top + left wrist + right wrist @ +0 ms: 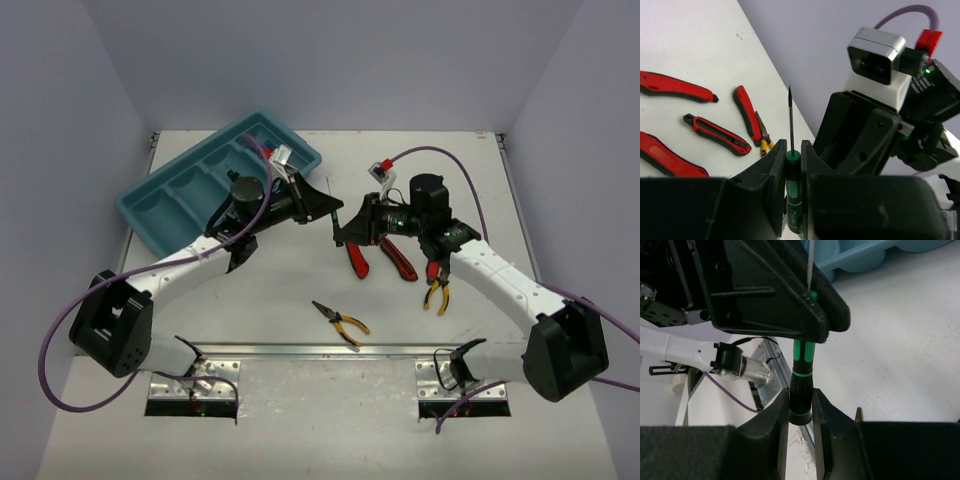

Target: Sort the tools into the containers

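**Top view**
- Green-and-black-handled screwdriver (337,222): held off the white bench (280,290), between the two hands.
- Left hand (325,208): at the screwdriver's left and closed on it.
- Right hand (350,228): at the screwdriver's right, just beside it.
- Long teal-blue plastic tray with four compartments (135,215): left of the screwdriver and farther back. Blue and red tools show in the far right compartment.
- Red utility knives: on the bench, just nearer than the screwdriver.
- Yellow-handled pliers (342,322): one pair well nearer than the screwdriver. A second pair (437,295) lies to its right.

**Left wrist view**
- Left hand (792,150): clamped on the screwdriver (792,175) at the green end of the handle. The thin shaft points away from the hand.
- Red utility knives: four lie on the bench left of the screwdriver.
- Yellow-handled pliers (763,137): a small pair lies beside the shaft.

**Right wrist view**
- Right hand (801,405): its fingers stand close on both sides of the black butt of the screwdriver (802,375). Whether they press it cannot be told.
- Left hand (810,305): grips the handle higher up.
- Tray (860,255): beyond the screwdriver.
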`<control>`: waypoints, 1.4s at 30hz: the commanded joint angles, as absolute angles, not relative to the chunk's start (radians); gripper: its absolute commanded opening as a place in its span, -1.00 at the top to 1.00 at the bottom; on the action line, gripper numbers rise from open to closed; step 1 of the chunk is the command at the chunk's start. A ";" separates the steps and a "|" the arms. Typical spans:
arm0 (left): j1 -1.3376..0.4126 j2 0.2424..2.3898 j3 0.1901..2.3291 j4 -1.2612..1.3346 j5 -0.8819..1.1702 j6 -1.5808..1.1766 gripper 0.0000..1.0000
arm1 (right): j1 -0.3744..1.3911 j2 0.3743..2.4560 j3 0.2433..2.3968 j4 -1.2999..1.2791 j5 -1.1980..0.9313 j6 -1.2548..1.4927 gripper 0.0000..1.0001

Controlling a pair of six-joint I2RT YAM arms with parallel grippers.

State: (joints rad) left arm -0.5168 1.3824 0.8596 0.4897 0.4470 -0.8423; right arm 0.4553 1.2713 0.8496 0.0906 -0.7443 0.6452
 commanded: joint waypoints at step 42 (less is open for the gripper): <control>-0.313 1.262 1.117 -0.162 0.026 -0.641 -1.00 | 0.370 1.862 1.155 -0.689 0.187 0.180 -0.14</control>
State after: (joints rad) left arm -0.2665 1.3828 1.2013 -0.2190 -0.0354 -0.6866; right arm 0.3780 1.7939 1.1037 -0.6887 0.1607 0.2205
